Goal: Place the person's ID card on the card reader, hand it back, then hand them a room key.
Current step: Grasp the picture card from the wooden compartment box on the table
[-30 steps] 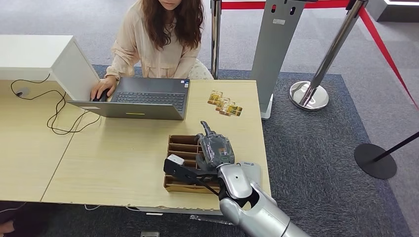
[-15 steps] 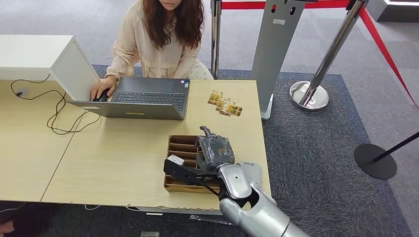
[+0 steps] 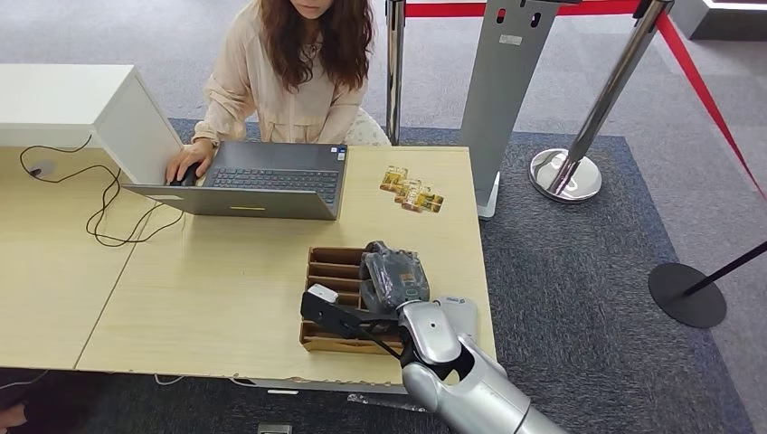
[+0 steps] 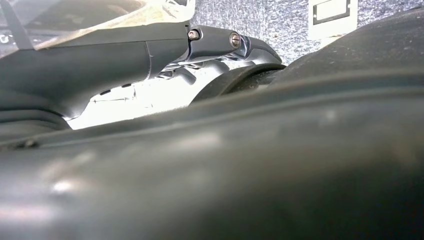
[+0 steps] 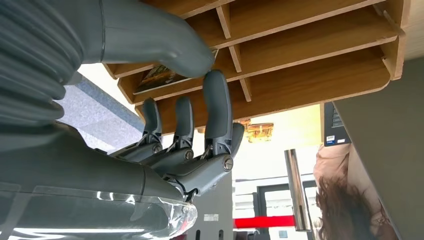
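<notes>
Item: brown wooden slotted card tray (image 3: 331,268), at the near right edge of the pale wooden table (image 3: 217,298). Its long slots run across the robot's front, dividers parallel, presumably so cards stand sorted and reachable from above.

Item: right hand (image 3: 393,276), grey, poised over the tray's right end. In the right wrist view the fingers (image 5: 216,107) curl toward the thick thumb with the tips nearly meeting, narrow rather than spread. Whether anything is pinched I cannot tell.

Item: patterned card (image 5: 159,77), brown and gold, lying flat in a slot just beside the thumb tip. Its long axis follows the slot's length. Likely a room key, and the hand's posture reads as a reach for it.

Item: flat light grey device (image 3: 459,312), just right of the tray, partly behind the silver forearm; possibly the card reader.

Item: small fan of patterned cards (image 3: 411,191), far side of the table, well apart from the tray.

Item: seated person (image 3: 289,72), one hand at an open grey laptop (image 3: 262,185). No ID card made out.

Left hand: its state cannot be told.
</notes>
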